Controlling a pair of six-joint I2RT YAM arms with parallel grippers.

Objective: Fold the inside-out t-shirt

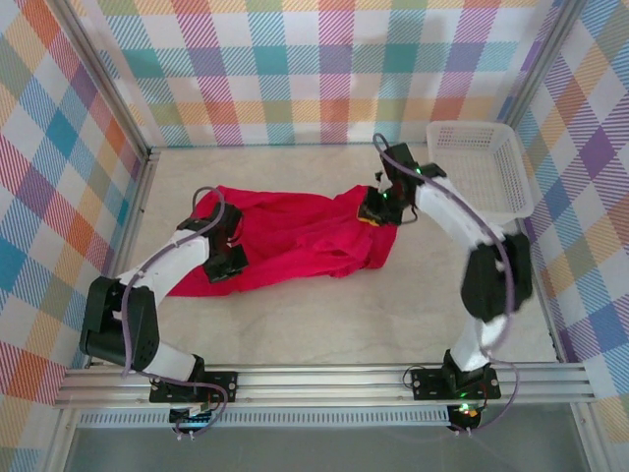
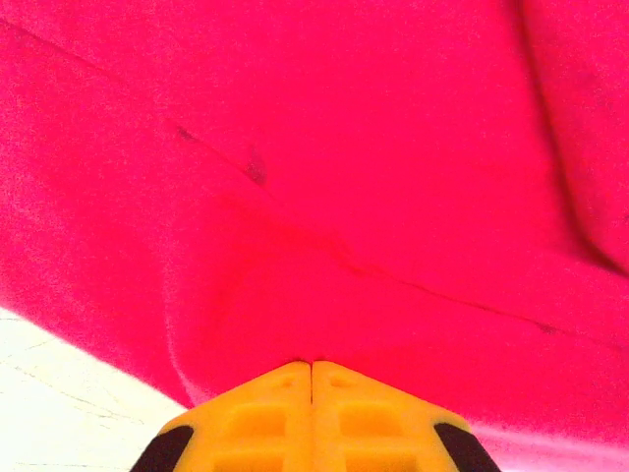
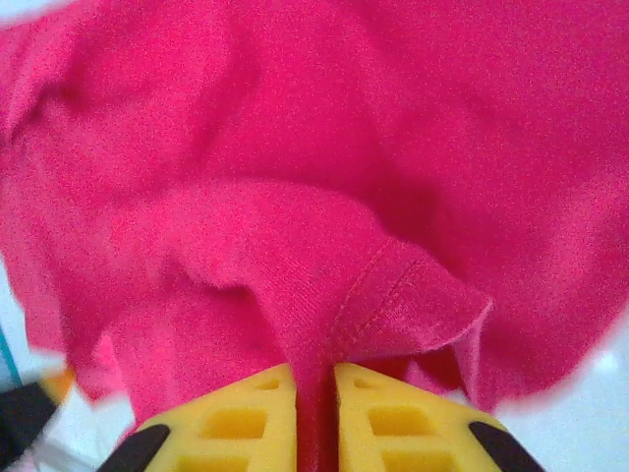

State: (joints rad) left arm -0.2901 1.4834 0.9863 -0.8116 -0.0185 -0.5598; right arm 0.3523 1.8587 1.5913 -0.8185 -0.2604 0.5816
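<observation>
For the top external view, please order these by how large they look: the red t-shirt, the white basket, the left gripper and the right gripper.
1. red t-shirt, clearly the largest
2. white basket
3. left gripper and right gripper: both small and much alike, each partly against the cloth, so I do not rank them.

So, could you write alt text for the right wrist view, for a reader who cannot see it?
The right gripper pinches a stitched hem of the red t-shirt between its two yellow fingers. Wrinkled red cloth spreads above, and pale table shows at the lower right corner.
</observation>
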